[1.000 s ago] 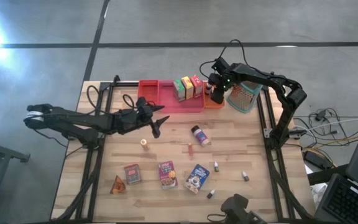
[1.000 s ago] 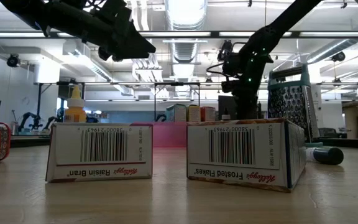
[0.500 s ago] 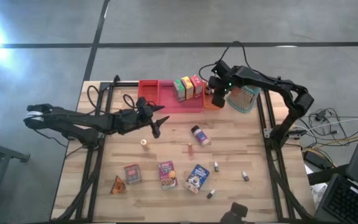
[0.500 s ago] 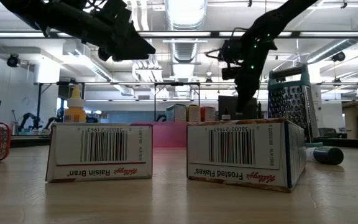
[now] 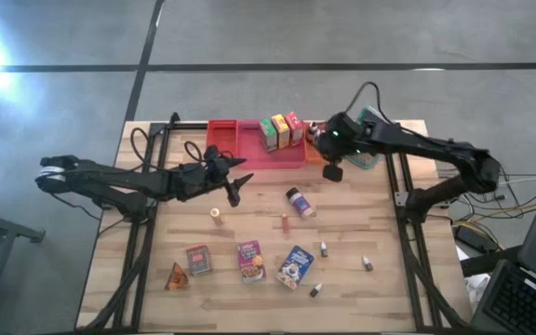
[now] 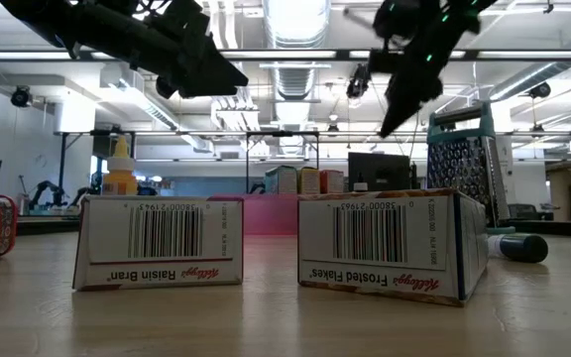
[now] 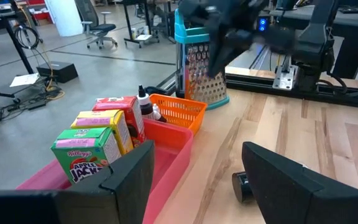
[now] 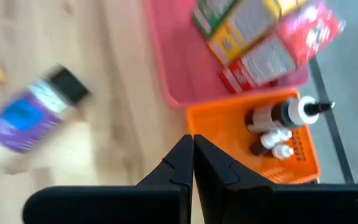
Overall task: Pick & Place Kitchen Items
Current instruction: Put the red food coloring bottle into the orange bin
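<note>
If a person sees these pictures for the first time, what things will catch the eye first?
Probably the bright bins at the table's far edge: a pink tray holding three upright boxes, with a small orange basket of little bottles beside it. Next, the right gripper, shut and empty, above the wood near that basket, while the left gripper hangs open over the table's middle. Small toy groceries lie scattered along the near side.

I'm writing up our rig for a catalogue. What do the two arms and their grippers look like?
Both arms are black, slim and jointed, built of tube-like links. A black cable loops above the right arm, which shows small green lights near its wrist. The left gripper has two flat, black, blade-like fingers; the right gripper matches it, with plain black wedge-shaped fingers. No markings are readable.
</note>
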Robot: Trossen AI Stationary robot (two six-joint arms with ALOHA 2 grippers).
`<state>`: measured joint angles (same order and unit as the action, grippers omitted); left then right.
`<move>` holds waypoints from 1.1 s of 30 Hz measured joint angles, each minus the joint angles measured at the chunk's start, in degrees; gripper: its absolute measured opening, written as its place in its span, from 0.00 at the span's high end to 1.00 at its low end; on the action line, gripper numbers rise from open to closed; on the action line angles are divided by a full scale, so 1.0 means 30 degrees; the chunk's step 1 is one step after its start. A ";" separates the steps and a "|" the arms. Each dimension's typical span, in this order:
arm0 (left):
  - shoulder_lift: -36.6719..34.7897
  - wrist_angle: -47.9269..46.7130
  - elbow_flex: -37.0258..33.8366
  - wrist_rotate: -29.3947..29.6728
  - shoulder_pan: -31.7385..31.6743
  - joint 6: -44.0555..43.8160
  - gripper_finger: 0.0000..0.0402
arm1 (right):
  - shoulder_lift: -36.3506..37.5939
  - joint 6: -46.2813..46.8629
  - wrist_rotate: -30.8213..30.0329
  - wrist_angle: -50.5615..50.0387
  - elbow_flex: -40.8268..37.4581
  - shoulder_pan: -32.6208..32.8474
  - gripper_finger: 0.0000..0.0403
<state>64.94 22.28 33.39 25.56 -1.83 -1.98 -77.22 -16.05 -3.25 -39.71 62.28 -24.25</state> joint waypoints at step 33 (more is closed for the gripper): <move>-0.0003 0.0239 0.0015 0.0000 -0.0016 0.0277 0.38 | -0.2869 -0.2315 -0.1606 0.5747 -0.3292 -0.3915 0.98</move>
<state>64.93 23.00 33.43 25.56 -1.87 -1.15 -85.83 -23.00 -8.06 -22.47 52.40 -35.99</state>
